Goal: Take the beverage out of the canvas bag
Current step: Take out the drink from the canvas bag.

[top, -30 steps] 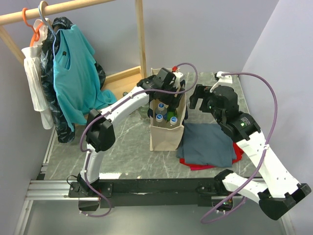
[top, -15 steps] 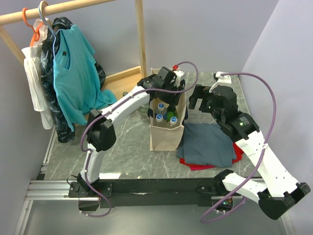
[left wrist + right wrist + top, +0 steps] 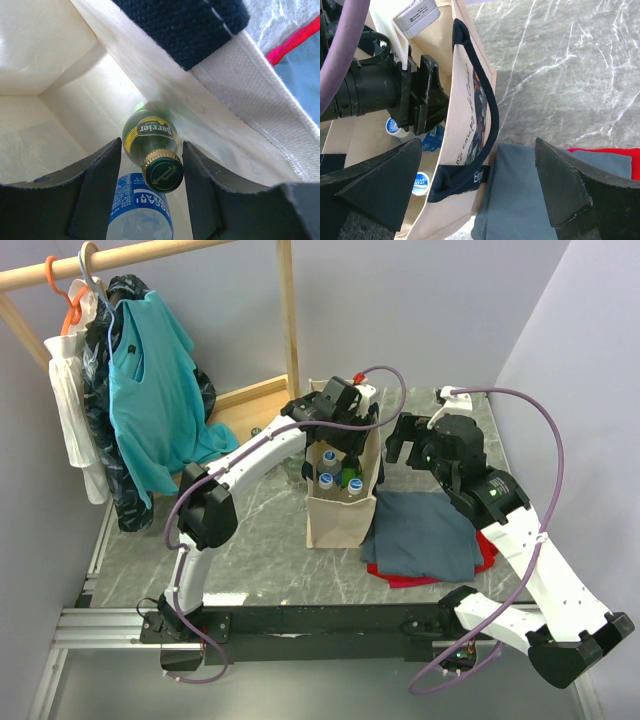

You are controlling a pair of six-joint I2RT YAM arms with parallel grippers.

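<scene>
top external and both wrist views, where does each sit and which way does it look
Top external: above and behind the bases, looking down on the marble table and canvas bag; the left arm and right arm show.
Left wrist: on the left arm, looking down into the bag at a Perrier bottle; the left gripper flanks its cap.
Right wrist: on the right arm, looking down at the bag's navy handle and grey-blue cloth; right gripper open.
Shared: both wrist views show Pocari Sweat bottles.

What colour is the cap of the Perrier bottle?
Dark green cap with a gold edge, best seen in the left wrist view.
</scene>
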